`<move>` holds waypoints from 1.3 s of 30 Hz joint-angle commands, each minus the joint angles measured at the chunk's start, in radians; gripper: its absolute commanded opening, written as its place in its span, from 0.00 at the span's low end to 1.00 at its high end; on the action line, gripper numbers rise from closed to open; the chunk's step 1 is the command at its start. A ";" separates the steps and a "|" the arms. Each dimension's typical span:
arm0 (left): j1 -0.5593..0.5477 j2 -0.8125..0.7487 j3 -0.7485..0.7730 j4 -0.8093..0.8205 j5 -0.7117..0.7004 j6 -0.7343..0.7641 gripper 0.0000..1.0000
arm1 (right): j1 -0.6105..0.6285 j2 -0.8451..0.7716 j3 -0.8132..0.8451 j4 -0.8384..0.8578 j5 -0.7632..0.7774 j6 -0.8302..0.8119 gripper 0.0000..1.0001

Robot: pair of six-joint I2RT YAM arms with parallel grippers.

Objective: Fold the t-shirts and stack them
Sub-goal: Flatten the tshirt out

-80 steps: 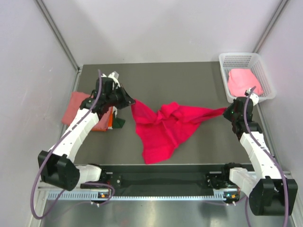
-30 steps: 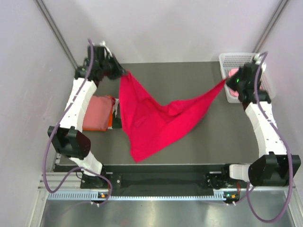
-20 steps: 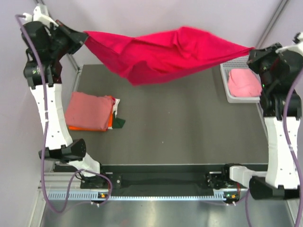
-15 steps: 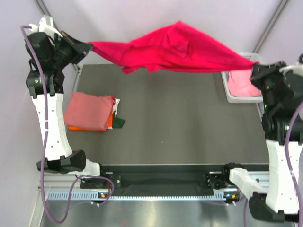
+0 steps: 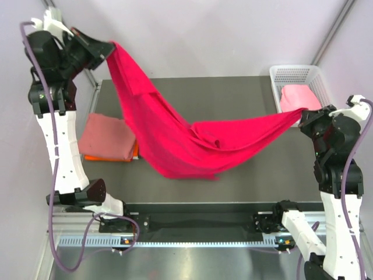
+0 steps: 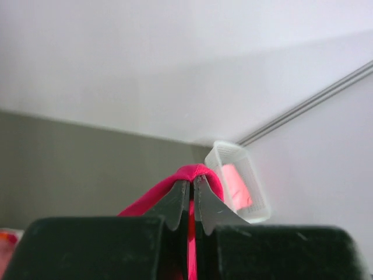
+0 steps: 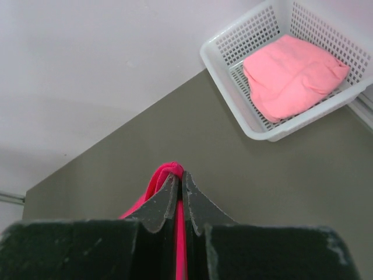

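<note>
The right arm's elbow is cut off by the lower frame edge in the top view. Above the near half of the table (image 5: 245, 93), the crimson-pink t-shirt (image 5: 175, 140) hangs in a deep sag between the two raised grippers. Whether its lowest fold touches the tabletop cannot be told. Its sleeves and neckline are lost in the bunched cloth.

The right gripper (image 5: 303, 116) is clenched on one corner of the shirt, high above the table near the basket. In its wrist view (image 7: 179, 181) the two fingers meet on a small loop of crimson cloth (image 7: 162, 174). The left gripper (image 5: 108, 48) is held high at the far left and pinches the other corner. In its wrist view (image 6: 191, 186) the fingers are pressed together with a crimson fold (image 6: 197, 171) bulging over the tips.

On the left of the table lies the folded dusty salmon t-shirt (image 5: 105, 135). The orange t-shirt (image 5: 96, 157) beneath it shows only as a thin edge. The hanging crimson cloth covers the stack's right side.

At the far right corner stands the white mesh basket (image 5: 294, 70) with the light pink t-shirt (image 5: 297, 99) inside it, partly screened by the crimson cloth. The right wrist view shows the basket (image 7: 230, 46) and that tee (image 7: 294, 73) clearly. The left wrist view shows the basket (image 6: 218, 156) only as a blur.

Counted: four t-shirts, two grippers, one basket.
</note>
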 commanded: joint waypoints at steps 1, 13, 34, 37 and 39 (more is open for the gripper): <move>0.002 0.026 0.154 0.080 0.038 -0.108 0.00 | -0.004 -0.011 0.038 0.023 0.042 -0.018 0.00; -0.084 0.353 -0.294 0.608 0.084 -0.321 0.00 | -0.004 0.088 -0.248 0.206 0.122 0.075 0.00; 0.082 -0.036 -1.064 0.803 -0.006 -0.283 0.99 | -0.012 0.102 -0.446 0.316 0.168 0.127 0.00; 0.036 -0.049 -0.930 0.450 -0.090 -0.102 0.99 | -0.013 0.096 -0.459 0.318 0.158 0.129 0.00; 0.024 -0.082 -0.920 0.380 -0.100 -0.054 0.99 | -0.013 0.091 -0.465 0.319 0.154 0.129 0.00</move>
